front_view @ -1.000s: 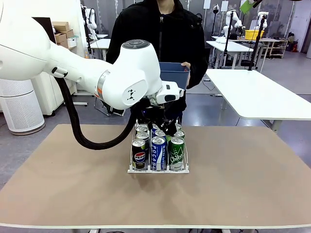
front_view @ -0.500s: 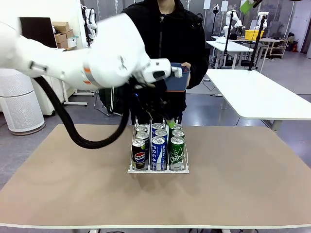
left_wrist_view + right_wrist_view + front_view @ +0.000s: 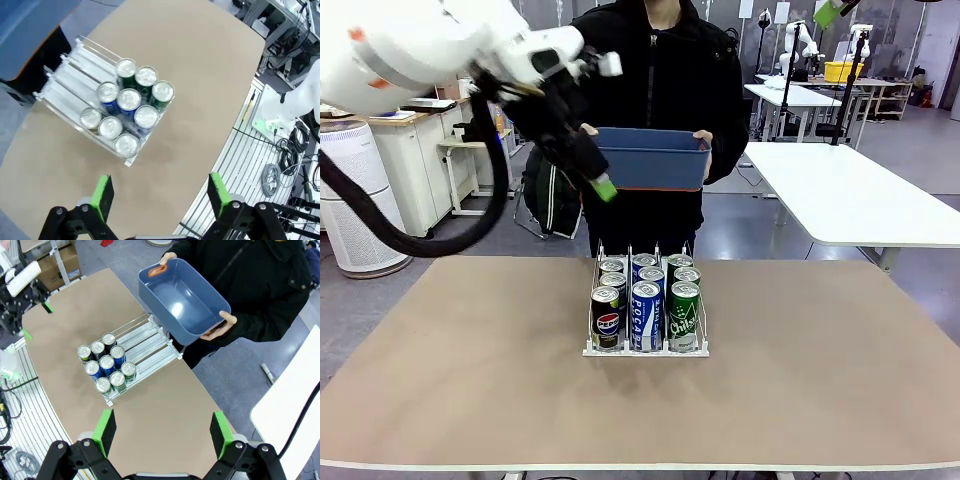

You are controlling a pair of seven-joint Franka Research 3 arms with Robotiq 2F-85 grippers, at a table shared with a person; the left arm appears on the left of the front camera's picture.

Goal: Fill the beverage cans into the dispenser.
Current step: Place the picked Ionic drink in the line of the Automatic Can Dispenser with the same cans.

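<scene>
Nearest the front camera, the dispenser point(image 3: 645, 330) stands mid-table, its near end holding nine beverage cans point(image 3: 647, 312) in three lanes. Above, the left gripper point(image 3: 160, 192) hangs with fingers apart, empty; likewise the right gripper point(image 3: 161, 432). Beyond, the right wrist view reveals the person's blue bin point(image 3: 182, 302) to be empty.

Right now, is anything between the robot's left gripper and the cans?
No. In the left wrist view, bare tabletop lies between the open left gripper and the cans.
</scene>
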